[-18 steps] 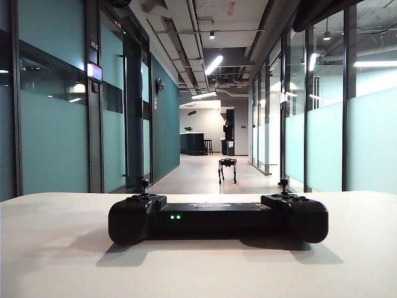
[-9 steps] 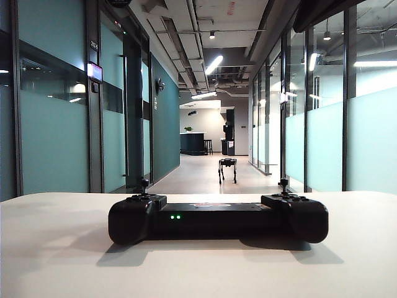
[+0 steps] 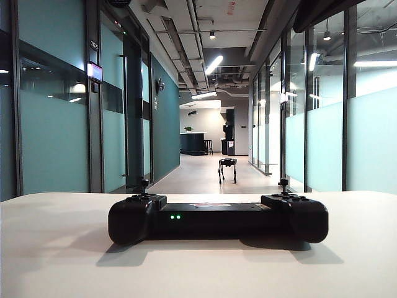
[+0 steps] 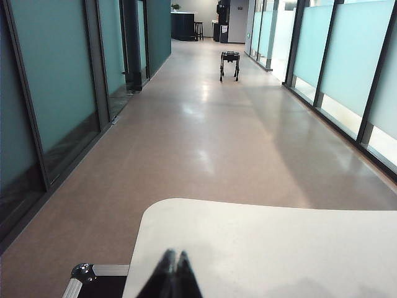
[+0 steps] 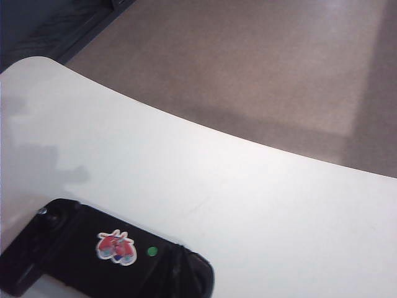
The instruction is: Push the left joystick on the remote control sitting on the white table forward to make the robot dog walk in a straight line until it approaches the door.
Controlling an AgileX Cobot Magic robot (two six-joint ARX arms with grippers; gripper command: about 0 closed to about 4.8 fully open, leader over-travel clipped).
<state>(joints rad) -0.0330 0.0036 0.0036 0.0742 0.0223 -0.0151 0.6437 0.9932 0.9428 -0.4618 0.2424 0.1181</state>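
Note:
The remote control [image 3: 217,218] lies across the white table [image 3: 198,273], two green lights on its near face. The left joystick [image 3: 143,184] stands upright with nothing touching it in the exterior view, where my right gripper partly shows at the top right. The robot dog [image 3: 227,169] stands far down the corridor, also seen as the robot dog [image 4: 229,62]. My left gripper [image 4: 174,255] is shut and empty over the table [image 4: 279,248] near its edge. My right gripper [image 5: 180,256] is shut, its dark tips over one end of the remote control [image 5: 93,254]; they do not touch it.
Teal glass walls and door frames line the corridor's left side [image 3: 56,124]; frosted glass panels [image 3: 366,143] line the right. A black case with metal corners [image 4: 84,273] sits on the floor beside the table. A red sticker [image 5: 116,247] marks the remote's top.

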